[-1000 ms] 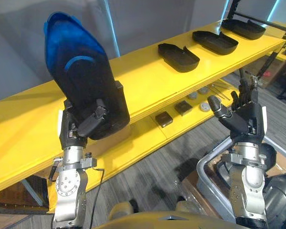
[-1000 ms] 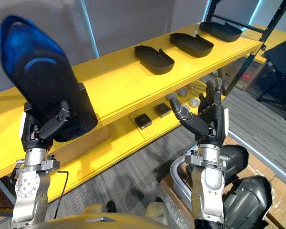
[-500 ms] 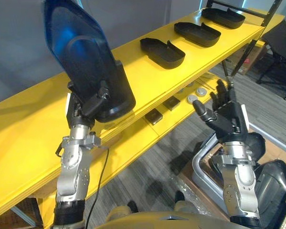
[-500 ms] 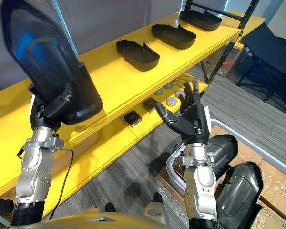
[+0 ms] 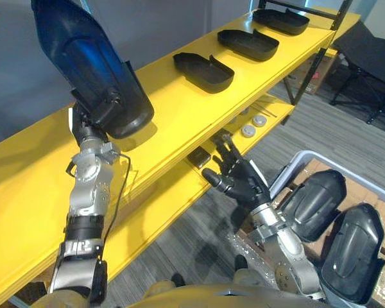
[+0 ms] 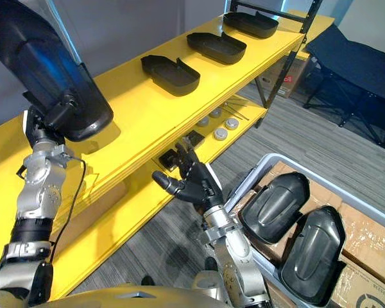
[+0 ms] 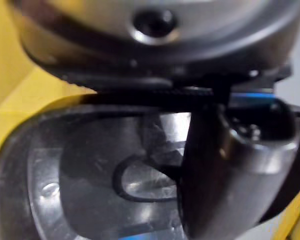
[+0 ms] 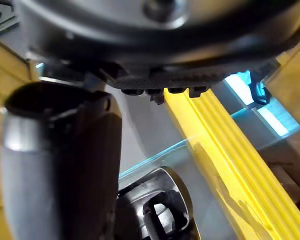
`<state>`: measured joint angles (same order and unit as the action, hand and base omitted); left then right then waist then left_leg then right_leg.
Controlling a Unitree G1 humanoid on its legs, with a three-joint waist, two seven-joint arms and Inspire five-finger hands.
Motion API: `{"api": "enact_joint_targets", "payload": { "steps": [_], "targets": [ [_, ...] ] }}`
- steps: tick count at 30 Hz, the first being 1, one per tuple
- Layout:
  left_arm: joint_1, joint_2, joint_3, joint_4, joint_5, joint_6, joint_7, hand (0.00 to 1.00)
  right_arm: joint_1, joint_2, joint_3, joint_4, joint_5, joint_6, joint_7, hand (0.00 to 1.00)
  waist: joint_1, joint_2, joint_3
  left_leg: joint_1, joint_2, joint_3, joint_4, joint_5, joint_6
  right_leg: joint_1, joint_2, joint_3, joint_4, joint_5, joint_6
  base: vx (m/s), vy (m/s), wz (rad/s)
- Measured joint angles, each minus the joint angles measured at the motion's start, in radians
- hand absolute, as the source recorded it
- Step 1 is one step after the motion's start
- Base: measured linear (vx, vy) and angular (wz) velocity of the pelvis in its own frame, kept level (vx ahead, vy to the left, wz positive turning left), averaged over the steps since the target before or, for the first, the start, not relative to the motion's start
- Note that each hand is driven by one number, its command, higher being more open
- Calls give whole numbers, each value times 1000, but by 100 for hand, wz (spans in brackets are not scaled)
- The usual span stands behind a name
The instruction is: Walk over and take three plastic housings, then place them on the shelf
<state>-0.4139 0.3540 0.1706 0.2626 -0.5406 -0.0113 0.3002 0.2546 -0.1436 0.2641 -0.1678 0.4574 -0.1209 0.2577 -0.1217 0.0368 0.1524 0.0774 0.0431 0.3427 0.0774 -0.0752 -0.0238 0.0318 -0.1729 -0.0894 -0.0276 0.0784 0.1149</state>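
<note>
Left arm: I see it lifted, forearm near upright.
Left hand (image 5: 86, 125): fingers curled round the lower end of the plastic housing (image 5: 83, 64), carried high.
Right arm: low, stretched forward.
Right hand (image 5: 242, 183): empty, fingers straight and spread.

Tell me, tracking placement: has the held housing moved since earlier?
Yes. The housing in the left hand went from the yellow shelf's front edge to above its top.

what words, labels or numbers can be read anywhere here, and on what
No text can be read.
Brown cardboard box at lower right: a dark printed mark, too small to read.
Large black plastic housing held in the left hand, and the yellow shelf: no print visible.
</note>
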Motion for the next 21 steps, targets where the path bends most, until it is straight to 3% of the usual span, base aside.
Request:
{"api": "enact_joint_targets", "payload": {
  "steps": [3,8,21],
  "targets": [
    [-21,12,0,61,-25,2,5,0,6,-1,35,-2,0,6,-4,100,-18,3,-1,-2,-1,12,-21,12,-2,-21,3,13,8,-1,-2,-47,-22,-11],
    [-55,18,-17,186,-80,78,-6,0,10,-13,83,-14,-4,9,-26,100,-47,10,0,-26,0,22,-34,22,-4,-58,8,24,11,2,2,-21,-22,-4],
    [-103,25,-36,266,-160,127,-12,0,16,-46,92,-44,-3,10,-96,100,-50,45,21,-34,3,25,-46,30,-3,-74,13,32,12,4,0,-22,-15,-1]
  ]
}}
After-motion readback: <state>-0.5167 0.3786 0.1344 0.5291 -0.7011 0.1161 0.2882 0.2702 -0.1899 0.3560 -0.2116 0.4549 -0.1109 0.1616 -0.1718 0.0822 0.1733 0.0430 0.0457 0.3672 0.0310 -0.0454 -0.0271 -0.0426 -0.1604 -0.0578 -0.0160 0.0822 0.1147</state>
